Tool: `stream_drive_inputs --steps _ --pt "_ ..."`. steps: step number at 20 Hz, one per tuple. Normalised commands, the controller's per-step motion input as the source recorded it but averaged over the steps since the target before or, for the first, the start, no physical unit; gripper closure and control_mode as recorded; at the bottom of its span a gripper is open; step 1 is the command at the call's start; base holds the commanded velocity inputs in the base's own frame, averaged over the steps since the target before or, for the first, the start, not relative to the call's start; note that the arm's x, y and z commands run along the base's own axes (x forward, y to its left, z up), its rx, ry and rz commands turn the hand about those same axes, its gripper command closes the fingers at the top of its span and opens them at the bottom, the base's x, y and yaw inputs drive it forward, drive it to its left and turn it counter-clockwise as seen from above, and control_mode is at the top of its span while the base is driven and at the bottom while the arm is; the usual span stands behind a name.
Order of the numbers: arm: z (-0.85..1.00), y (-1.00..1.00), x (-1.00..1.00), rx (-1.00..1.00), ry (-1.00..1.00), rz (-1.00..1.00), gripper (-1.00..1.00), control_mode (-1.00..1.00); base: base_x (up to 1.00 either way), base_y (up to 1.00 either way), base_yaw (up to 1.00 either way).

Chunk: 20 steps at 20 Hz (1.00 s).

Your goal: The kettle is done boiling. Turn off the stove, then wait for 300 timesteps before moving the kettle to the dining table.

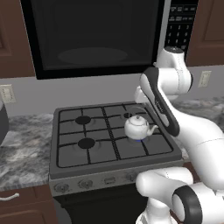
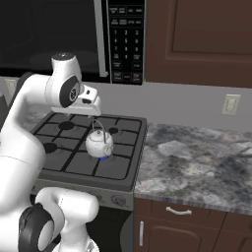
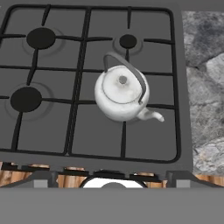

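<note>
The white kettle (image 1: 138, 127) (image 2: 99, 143) (image 3: 121, 93) stands upright on the front right burner of the dark grey stove (image 1: 70, 151) (image 2: 118, 170) (image 3: 74, 131), spout toward the counter on the right. A blue flame (image 1: 139, 140) (image 2: 103, 157) glows under it. My gripper (image 2: 93, 112) (image 3: 109, 180) hangs above the stove, over the kettle and well clear of its wire handle; it is open, with its fingertips (image 3: 41, 181) far apart and nothing between them. The knobs (image 1: 109, 179) (image 2: 118, 199) run along the stove's front. The dining table is out of view.
A black microwave (image 1: 96, 35) (image 2: 49, 29) hangs low over the stove. Marbled worktop (image 1: 26, 144) (image 2: 197, 162) lies on both sides. A dark pot (image 1: 2, 122) sits at the left edge. Brown cabinets (image 2: 197, 39) and wall outlets (image 2: 230, 104) line the back.
</note>
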Motion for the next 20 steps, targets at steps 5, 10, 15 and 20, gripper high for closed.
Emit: stream_drive_inputs --steps 5,10,15,20 --pt "0.00 0.00 -0.02 0.00 0.00 0.00 -1.00 -1.00 0.00 0.00 0.00" --pt "0.00 0.00 0.00 0.00 0.00 0.00 -1.00 -1.00 0.00 0.00 0.00" --pt "-0.03 0.00 -0.01 0.00 0.00 0.00 -1.00 -1.00 0.00 0.00 0.00" --pt "0.00 0.00 0.00 0.00 0.00 0.00 -1.00 1.00 -0.28 0.14 0.00"
